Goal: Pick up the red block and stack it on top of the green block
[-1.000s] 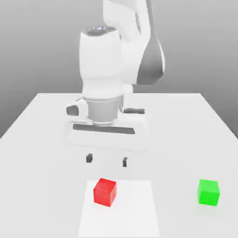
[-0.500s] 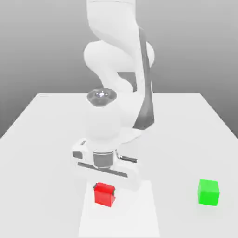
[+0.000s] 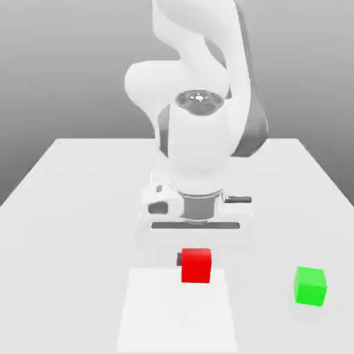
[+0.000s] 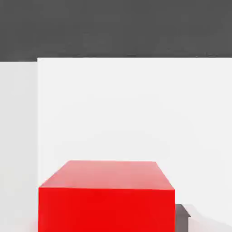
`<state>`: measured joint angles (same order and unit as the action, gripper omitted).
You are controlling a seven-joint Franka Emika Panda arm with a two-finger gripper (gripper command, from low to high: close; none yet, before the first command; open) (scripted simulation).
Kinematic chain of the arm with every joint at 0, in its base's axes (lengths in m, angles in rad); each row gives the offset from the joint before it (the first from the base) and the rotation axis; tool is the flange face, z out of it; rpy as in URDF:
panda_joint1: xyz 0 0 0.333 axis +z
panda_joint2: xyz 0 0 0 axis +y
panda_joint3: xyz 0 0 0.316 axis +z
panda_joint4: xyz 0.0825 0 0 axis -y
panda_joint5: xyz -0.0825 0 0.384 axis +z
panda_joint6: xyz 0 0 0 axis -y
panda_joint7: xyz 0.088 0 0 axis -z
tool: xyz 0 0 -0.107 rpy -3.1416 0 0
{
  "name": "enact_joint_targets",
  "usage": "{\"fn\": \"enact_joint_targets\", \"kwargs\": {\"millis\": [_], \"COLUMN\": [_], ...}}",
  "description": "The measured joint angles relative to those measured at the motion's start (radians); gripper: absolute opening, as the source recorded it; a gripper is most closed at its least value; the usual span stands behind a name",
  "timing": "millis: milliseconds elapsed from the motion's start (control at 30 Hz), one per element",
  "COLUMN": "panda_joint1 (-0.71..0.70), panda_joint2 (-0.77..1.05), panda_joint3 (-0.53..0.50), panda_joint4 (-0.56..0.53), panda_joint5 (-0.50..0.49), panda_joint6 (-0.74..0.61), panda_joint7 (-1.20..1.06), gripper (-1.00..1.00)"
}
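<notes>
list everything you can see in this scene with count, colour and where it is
small plain red cube: one, bright red, held in the hand, off the table, over the far edge of the brighter patch
small plain green cube: one, bright green, resting on the table toward the exterior view's right, apart from the red cube
flat table top: one, white, under everything
brighter rectangular patch: one, paler white, on the table's near side
robot arm: one, white with grey joints, rising behind the cubes
hand: one, white with dark fingers, shut on the red cube
</notes>
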<state>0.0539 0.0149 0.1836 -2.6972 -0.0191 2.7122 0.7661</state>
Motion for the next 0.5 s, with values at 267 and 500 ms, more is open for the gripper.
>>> {"fn": "enact_joint_targets", "kwargs": {"millis": [267, 500], "panda_joint1": [0.239, 0.268], "panda_joint2": [0.071, 0.206], "panda_joint3": [0.137, 0.09], "panda_joint4": [0.118, 0.13], "panda_joint5": [-0.04, -0.148], "panda_joint6": [-0.052, 0.063], "panda_joint7": [-0.292, -0.227], "gripper": [-1.0, 1.0]}}
